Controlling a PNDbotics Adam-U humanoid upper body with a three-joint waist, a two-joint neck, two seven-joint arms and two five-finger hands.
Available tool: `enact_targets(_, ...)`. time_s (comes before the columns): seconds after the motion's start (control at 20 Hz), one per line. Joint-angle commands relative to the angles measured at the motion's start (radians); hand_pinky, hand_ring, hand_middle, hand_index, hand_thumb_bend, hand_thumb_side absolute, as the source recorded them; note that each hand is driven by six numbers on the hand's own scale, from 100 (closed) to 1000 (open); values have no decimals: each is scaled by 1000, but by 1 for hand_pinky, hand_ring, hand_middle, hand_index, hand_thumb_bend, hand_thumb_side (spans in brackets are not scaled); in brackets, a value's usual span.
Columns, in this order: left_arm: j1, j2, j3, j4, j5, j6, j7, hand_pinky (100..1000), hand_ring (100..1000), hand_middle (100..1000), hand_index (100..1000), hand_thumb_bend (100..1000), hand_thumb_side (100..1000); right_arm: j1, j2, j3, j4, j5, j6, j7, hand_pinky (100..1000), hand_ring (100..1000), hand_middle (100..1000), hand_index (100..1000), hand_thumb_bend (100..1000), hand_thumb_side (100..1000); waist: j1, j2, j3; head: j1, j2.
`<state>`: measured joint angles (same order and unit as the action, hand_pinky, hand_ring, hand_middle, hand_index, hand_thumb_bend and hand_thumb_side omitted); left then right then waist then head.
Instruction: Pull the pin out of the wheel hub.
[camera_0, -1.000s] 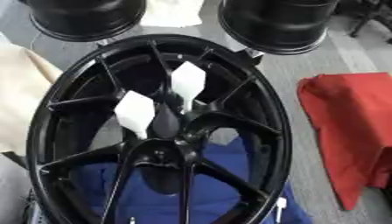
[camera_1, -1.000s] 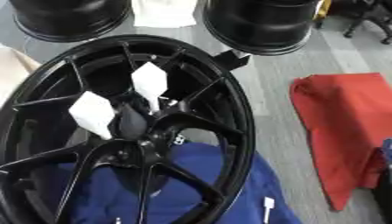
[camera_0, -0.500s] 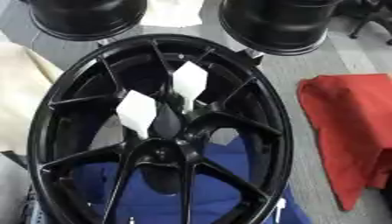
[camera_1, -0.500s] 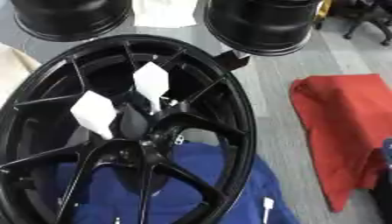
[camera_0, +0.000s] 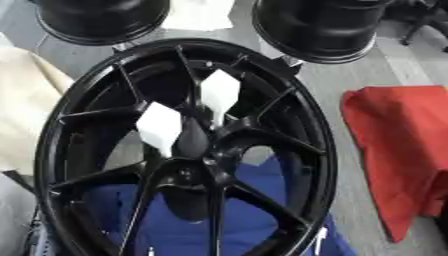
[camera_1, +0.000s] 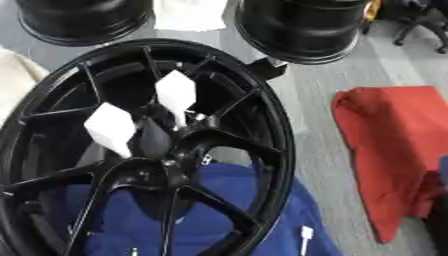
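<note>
A black spoked wheel hub (camera_0: 311, 150) fills the middle of both views, lying tilted over a blue cloth (camera_1: 236, 200). Two white diamond-shaped pieces stand among the spokes near the hub's centre. One (camera_0: 220, 93) is higher and to the right, the other (camera_0: 160, 127) lower and to the left. Each narrows to a stem that runs down towards the centre boss (camera_0: 194, 172); the stem ends are hidden by the spokes. Neither of my hands shows in either view.
Two more black rims (camera_0: 101, 20) (camera_0: 324, 27) stand at the top, with a white object (camera_0: 197, 15) between them. A red cloth (camera_0: 398, 150) lies on the grey floor at the right. A cream cloth (camera_0: 22, 115) lies at the left. A dark shape (camera_1: 437, 220) touches the lower right edge.
</note>
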<state>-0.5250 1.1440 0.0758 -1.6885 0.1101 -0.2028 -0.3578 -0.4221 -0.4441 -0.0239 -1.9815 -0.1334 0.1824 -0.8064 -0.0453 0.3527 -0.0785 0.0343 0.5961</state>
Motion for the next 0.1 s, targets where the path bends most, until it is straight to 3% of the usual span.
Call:
enact_targets(0.05, -20, 45, -15, -97, 10, 1, -6, 779, 695, 586, 691, 100, 383, -9, -25, -3, -18, 6, 3, -2, 520, 614, 566, 632, 144, 371, 5, -25, 0, 5, -1)
enact_targets(0.1, -23, 46, -21, -123, 6, 1, -12, 779, 695, 586, 691, 100, 379, -8, -24, -3, -18, 6, 2, -2, 520, 614, 566, 632, 144, 371, 6, -25, 0, 6, -1)
